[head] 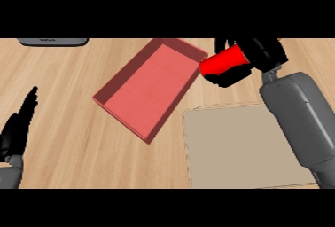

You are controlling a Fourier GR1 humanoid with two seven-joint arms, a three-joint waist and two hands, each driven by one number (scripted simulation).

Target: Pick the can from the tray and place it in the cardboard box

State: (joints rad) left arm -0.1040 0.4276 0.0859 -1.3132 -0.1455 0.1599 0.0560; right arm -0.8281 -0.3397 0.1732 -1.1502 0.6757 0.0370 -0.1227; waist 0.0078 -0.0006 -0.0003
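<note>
A red can (223, 62) lies sideways in my right hand (256, 54), whose black fingers curl round it; the can is just past the right rim of the red cardboard box, near the box's far corner. The cardboard box lies slanted across the middle of the wooden counter and holds nothing else. The tan tray sits in front of the can, at the lower right, partly covered by my grey right forearm. My left hand (17, 125) rests open at the left edge, fingers up.
A dark grey flat object (53, 41) lies at the far left edge of the counter. Bare wood shows between the cardboard box and my left hand.
</note>
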